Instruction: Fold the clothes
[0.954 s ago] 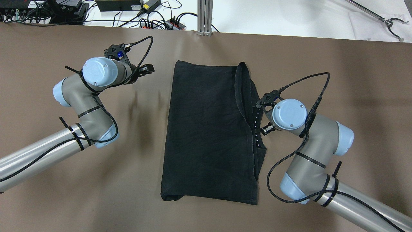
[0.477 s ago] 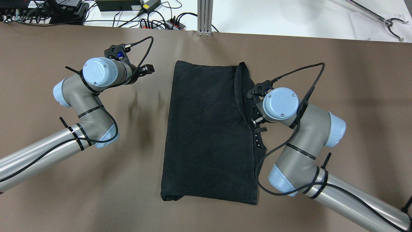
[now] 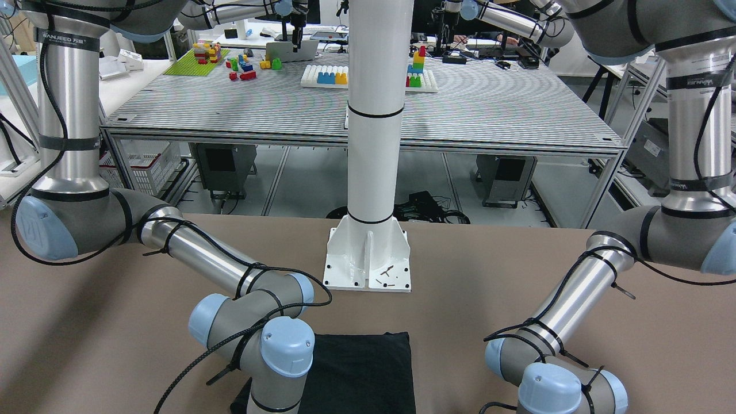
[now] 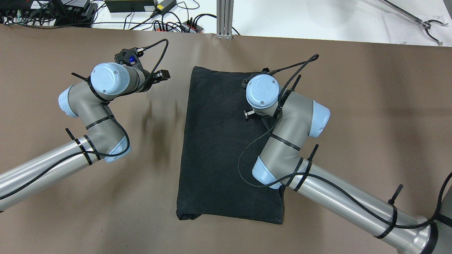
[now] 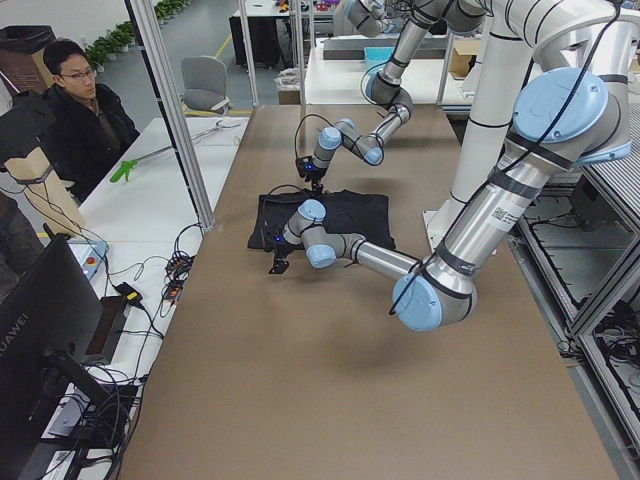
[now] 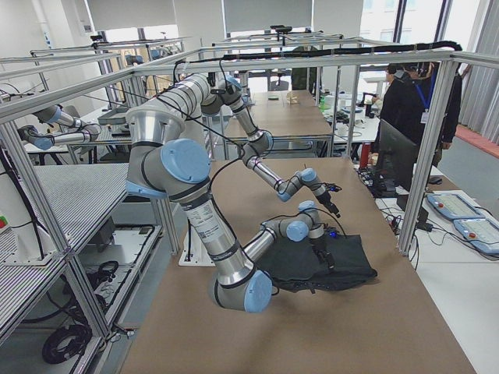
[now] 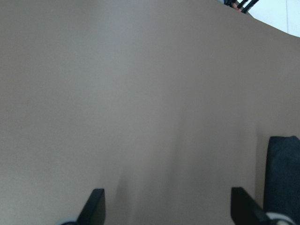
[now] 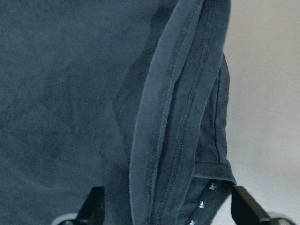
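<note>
The clothes are one black garment, lying flat as a tall rectangle mid-table, also seen in the front view and the side view. My right arm's wrist hangs over its far right part and hides the fingers from above. In the right wrist view the right gripper is open, its tips wide apart over a raised hemmed fold. My left gripper is open over bare table, left of the garment's far corner; its tips hold nothing.
The white pillar's base plate stands at the robot's side of the brown table. Cables and a power strip lie beyond the far edge, beside an aluminium post. A person sits off the table.
My right arm has swung left and farther away, from the garment's right edge to above its far right part. The left arm has not moved.
</note>
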Controlling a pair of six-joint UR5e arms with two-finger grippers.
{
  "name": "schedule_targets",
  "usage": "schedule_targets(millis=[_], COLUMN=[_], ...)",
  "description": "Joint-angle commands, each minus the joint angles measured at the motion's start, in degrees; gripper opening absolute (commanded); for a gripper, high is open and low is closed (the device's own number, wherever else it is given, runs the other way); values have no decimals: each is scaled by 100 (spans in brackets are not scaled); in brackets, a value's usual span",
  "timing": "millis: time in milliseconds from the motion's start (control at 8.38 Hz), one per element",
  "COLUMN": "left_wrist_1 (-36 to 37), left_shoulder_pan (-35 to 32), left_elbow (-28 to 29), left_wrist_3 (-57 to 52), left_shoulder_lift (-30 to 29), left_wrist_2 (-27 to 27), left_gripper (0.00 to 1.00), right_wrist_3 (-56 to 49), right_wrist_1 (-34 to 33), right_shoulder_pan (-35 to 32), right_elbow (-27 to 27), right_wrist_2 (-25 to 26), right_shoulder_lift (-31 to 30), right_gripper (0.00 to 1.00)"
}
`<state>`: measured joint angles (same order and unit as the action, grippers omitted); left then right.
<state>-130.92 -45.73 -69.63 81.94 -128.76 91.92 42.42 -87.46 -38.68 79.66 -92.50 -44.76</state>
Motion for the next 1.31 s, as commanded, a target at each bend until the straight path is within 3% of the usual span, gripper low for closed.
schedule_targets(millis=[0, 358, 596, 716, 954, 1193], left_wrist_1=[5, -4, -4, 5, 5, 5], left_shoulder_pan=[11, 38, 47, 90, 117, 117], left_elbow=[-33, -16, -24, -77, -77, -86], left_wrist_3=[68, 59, 67, 120, 120, 120], left_shoulder_lift=[26, 26, 26, 35, 27, 26], left_wrist_2=[-16, -25, -33, -86, -139, -130], left_gripper=[94, 94, 94, 94, 94, 94], right_wrist_3=[109, -695, -2100, -2445, -1803, 342], right_wrist_1=[815, 1152, 1990, 2344, 1090, 408], right_shoulder_pan=[-8, -436, -1121, -1403, -1397, -1179], right_elbow=[-766, -803, -768, -576, -191, 739], right_wrist_2=[39, -31, -215, -938, -1192, -1296], right_shoulder_lift=[134, -234, -1284, -1586, -994, -912], right_gripper=[95, 95, 95, 95, 95, 94])
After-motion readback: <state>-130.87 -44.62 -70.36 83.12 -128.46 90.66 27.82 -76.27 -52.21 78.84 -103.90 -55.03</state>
